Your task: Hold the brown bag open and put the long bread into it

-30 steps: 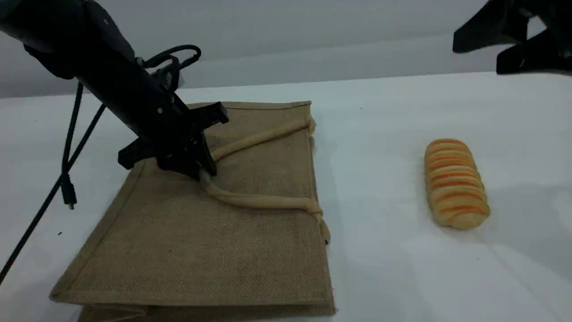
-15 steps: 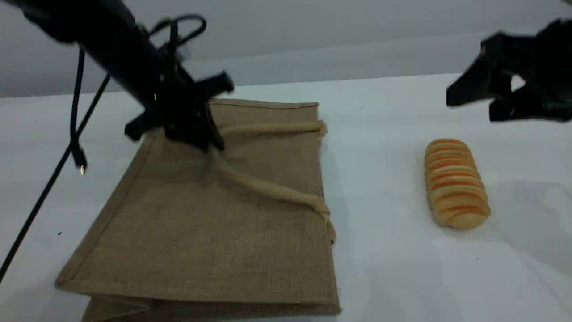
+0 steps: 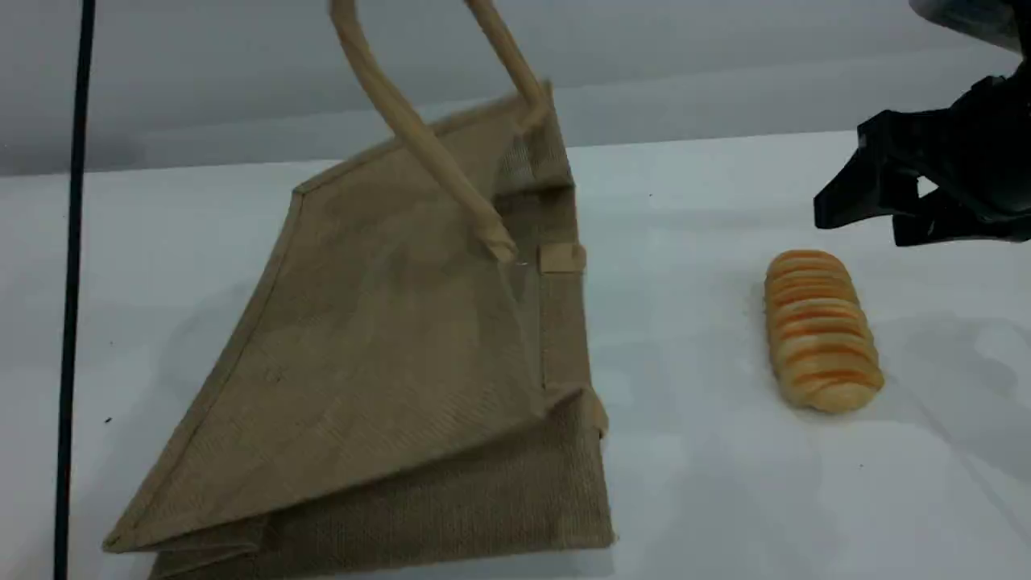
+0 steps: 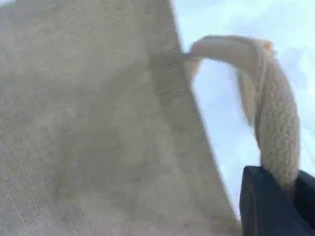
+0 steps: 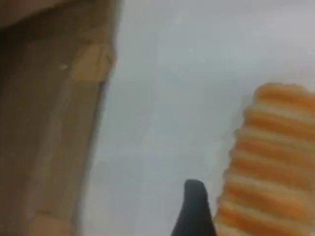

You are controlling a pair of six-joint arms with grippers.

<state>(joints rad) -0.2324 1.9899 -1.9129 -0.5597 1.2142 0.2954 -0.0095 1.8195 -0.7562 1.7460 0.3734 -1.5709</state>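
Jute tote's wall raised by one rope handle

Left end effector (image 4: 275, 196) is clamping the brown bag's (image 3: 378, 354) rope handle (image 4: 278, 132); right end effector (image 3: 874, 211), jaws apart, is hovering above the long bread (image 3: 821, 330) on the tabletop (image 3: 709, 451).

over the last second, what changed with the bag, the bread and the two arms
The left end effector, shut on the rope handle, rose out of the top of the scene view, pulling up one wall of the brown bag; its mouth now gapes toward the long bread. The right end effector, open, came down to hang above the loaf's far end. The bread and the bag's bottom edge stayed put.
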